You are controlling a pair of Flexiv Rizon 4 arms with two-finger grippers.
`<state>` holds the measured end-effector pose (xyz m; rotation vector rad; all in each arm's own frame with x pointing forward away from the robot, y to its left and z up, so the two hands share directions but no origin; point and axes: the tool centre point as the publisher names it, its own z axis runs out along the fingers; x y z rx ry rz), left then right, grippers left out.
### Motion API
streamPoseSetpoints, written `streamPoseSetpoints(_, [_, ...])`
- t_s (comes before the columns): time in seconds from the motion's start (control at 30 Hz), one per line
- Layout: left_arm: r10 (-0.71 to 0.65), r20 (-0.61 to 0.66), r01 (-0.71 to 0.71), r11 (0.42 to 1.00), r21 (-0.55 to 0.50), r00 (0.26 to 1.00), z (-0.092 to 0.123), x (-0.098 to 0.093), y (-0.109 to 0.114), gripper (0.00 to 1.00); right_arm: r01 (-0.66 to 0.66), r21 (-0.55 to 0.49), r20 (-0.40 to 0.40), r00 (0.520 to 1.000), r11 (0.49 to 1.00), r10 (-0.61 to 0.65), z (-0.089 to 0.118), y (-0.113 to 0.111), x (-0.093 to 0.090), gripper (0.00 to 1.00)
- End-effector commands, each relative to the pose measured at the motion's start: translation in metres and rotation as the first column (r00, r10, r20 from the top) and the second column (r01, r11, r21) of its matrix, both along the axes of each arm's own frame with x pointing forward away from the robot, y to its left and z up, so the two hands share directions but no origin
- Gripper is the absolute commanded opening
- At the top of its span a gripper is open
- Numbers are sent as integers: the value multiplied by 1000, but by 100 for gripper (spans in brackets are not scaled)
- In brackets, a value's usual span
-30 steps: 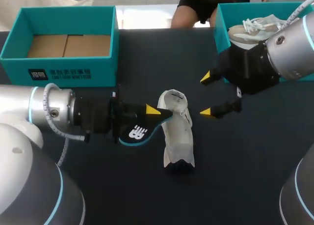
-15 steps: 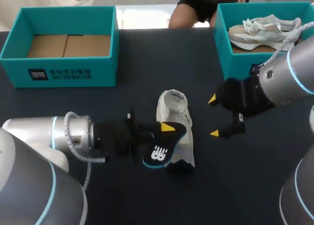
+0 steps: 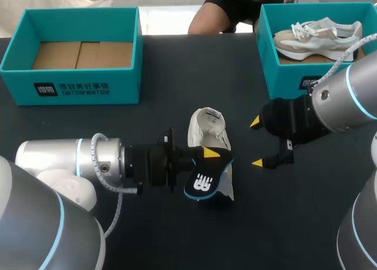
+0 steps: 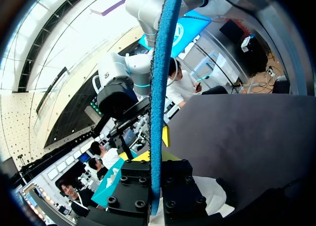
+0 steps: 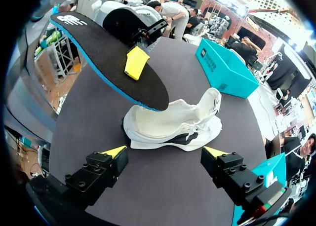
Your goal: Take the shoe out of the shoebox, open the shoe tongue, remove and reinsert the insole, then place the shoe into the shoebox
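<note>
Head view: L claw (image 3: 206, 161) clamped on insole (image 3: 202, 185) over shoe (image 3: 207, 128), shoe lying on bench (image 3: 177, 63); R claw (image 3: 257, 142) spread wide beside shoe.

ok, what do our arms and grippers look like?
Left arm and right arm: rounded silver links with thin cyan rings, and a pale grey cable looping near each wrist. Left gripper and right gripper: blocky black bodies, yellow fingertips.
</note>
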<state>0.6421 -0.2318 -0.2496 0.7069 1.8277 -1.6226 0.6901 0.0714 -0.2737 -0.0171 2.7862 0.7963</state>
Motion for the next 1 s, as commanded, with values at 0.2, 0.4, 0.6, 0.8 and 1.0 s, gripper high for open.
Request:
streamPoseSetpoints(0.2, [5,-2,-5,1000,-29,1000,-6,0,4,0,-34,-54,51,998,998,36,-36,0,22,100])
streamPoseSetpoints(0.4, [22,16,-21,1000,-17,1000,-11,0,14,0,-77,-28,50,996,997,79,-53,4,30,100])
streamPoseSetpoints(0.6, [37,18,-37,999,-12,999,-12,-2,22,0,-111,-21,65,992,994,112,-60,13,33,100])
streamPoseSetpoints(0.8, [39,18,-39,999,-16,999,-11,-3,24,0,-121,-1,76,990,993,121,-65,26,32,100])
streamPoseSetpoints(1.0, [36,22,-35,999,-25,999,-9,-2,21,0,-140,33,87,987,990,136,-70,39,32,100])
